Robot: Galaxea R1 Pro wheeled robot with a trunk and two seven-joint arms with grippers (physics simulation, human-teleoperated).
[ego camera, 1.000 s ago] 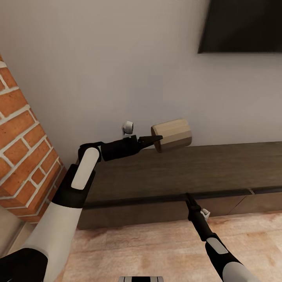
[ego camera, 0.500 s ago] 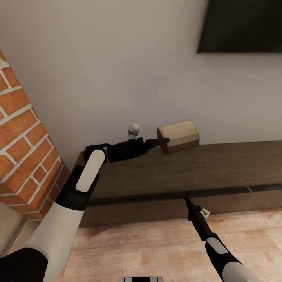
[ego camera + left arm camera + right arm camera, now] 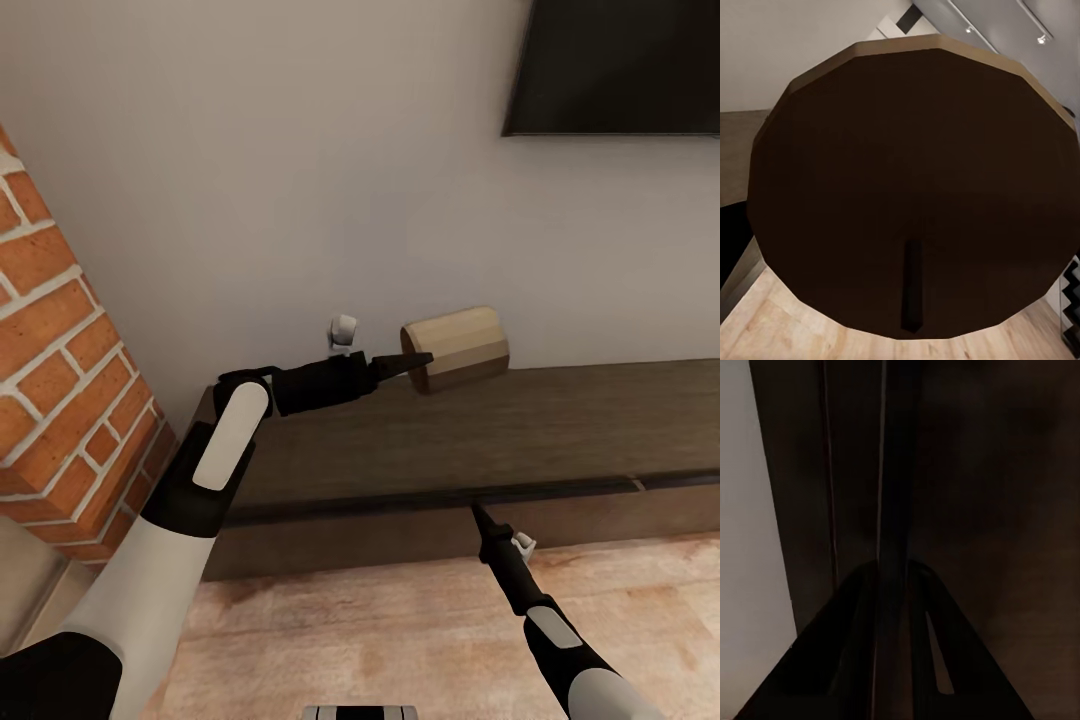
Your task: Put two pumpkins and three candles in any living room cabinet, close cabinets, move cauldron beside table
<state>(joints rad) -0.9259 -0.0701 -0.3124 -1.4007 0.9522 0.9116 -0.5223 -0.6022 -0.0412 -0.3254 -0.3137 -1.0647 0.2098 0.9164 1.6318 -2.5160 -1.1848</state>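
A beige-tan candle (image 3: 456, 348) lies on its side over the back of the long dark brown cabinet (image 3: 560, 425), close to the wall. My left gripper (image 3: 418, 360) is shut on the candle's end. In the left wrist view the candle's shadowed end face (image 3: 915, 150) with its dark wick (image 3: 913, 289) is right in front of the camera. My right gripper (image 3: 477, 512) is nearly shut, its tip at the dark seam under the front edge of the cabinet top. In the right wrist view its fingers (image 3: 889, 645) stand a little apart at the dark cabinet front (image 3: 1005, 495). Pumpkins, cauldron and table are out of view.
A brick column (image 3: 60, 380) stands close at the left, beside my left arm. A dark TV screen (image 3: 620, 65) hangs on the white wall above the cabinet. Light wooden floor (image 3: 400, 630) runs in front of the cabinet.
Over the first half second my left gripper carried the candle a little to the right and the right gripper tip shifted slightly left. Since then nothing has moved.
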